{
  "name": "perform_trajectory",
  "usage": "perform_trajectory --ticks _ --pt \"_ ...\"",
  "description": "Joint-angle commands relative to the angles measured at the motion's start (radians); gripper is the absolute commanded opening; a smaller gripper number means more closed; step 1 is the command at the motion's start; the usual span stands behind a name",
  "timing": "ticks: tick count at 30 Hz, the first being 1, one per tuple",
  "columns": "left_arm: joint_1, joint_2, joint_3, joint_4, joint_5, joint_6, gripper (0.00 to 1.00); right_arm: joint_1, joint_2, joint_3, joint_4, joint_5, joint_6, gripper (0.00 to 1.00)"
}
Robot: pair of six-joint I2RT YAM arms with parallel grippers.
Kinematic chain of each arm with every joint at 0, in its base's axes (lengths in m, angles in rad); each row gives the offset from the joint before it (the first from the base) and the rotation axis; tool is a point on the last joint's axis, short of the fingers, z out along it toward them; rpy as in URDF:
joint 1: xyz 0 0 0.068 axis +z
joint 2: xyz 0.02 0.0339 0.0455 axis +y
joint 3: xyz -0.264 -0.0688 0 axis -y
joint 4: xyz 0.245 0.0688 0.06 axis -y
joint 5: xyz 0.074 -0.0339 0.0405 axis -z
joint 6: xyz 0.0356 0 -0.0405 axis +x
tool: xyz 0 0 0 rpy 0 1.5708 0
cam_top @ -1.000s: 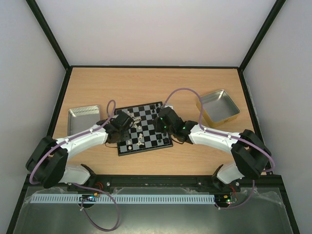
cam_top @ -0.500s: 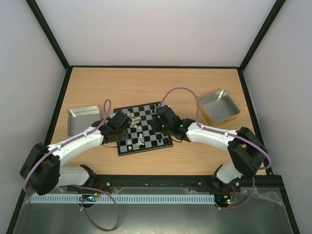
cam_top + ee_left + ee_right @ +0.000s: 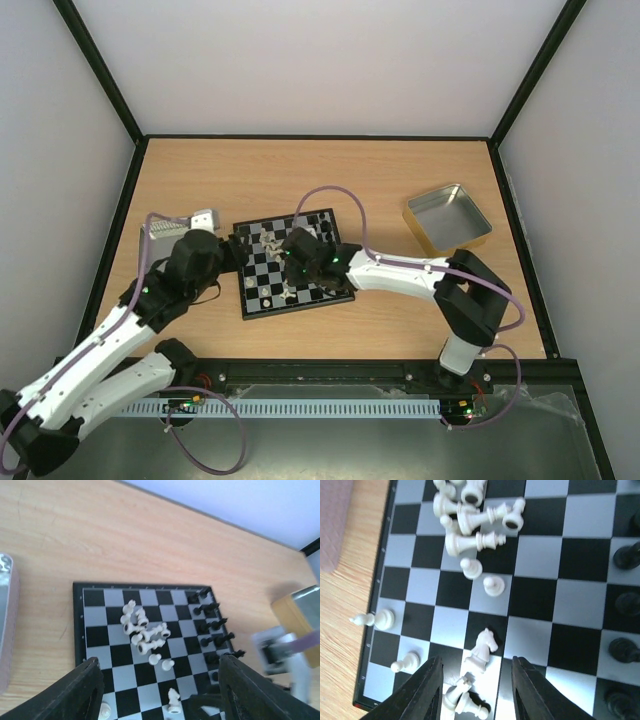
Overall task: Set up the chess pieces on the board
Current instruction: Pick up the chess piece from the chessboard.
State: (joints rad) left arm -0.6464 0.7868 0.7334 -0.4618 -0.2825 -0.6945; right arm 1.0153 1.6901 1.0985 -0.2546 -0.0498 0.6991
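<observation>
While the right arm covers much of the board in the top view, the wrist views show more. White chess pieces lie heaped and toppled near one corner of it, and black pieces stand along the opposite edge, some cut off by the frame. The right tool hovers with its jaws apart, a white knight between the tips, untouched. Its finger half hides more white pieces below. The left tool gapes wide, gripping nothing, over the board's side. The left arm largely hides a tin on the table.
</observation>
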Motion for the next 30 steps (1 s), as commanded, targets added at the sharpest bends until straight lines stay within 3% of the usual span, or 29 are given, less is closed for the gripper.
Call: perform_trajectory --ticks 1,14,30 --pt "0.005 -0.113 -0.030 0.039 -0.027 0.091 0.66 0.040 0.074 0.076 -0.139 0.057 0.059 0.37" --pt "0.005 -0.176 -0.075 0.031 -0.015 0.110 0.70 0.069 0.196 0.180 -0.222 0.143 0.190 0.35" --pt "0.005 -0.175 -0.077 0.024 -0.036 0.103 0.72 0.072 0.224 0.182 -0.201 0.088 0.217 0.32"
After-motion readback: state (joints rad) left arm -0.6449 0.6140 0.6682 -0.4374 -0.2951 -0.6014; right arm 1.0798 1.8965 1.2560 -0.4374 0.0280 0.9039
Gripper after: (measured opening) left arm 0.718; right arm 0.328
